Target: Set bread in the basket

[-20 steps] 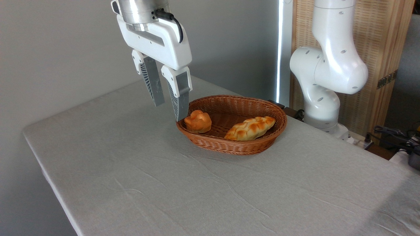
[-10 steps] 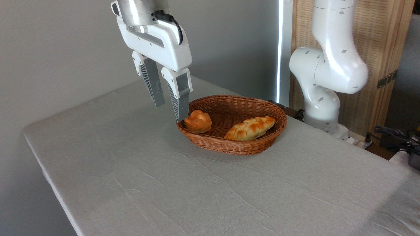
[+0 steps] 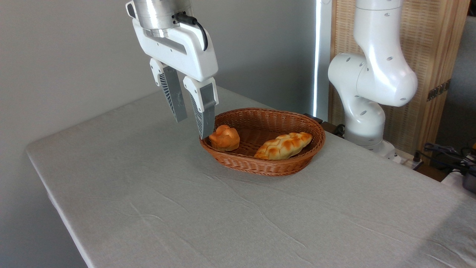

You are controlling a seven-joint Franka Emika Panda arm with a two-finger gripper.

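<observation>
Almost nothing has changed over the last second: claw (image 3: 190,128) barely drifted, fingers apart and empty at upper left above the basket (image 3: 262,166) rim, bread (image 3: 283,145) already lying inside beside the bun (image 3: 224,137), so task looks done.

**Open bench in front, crowded basket behind**

The bench (image 3: 208,216) lies bare across its whole near and left part, giving wide room. The basket (image 3: 260,163) holds the bread (image 3: 283,146) on its right side and a small bun (image 3: 224,137) at its left end, with a strip of bare weave between and behind them. The tool (image 3: 190,128), its fingers spread, hangs well above the basket's left rim. The robot's base (image 3: 366,123) blocks the far right.
</observation>
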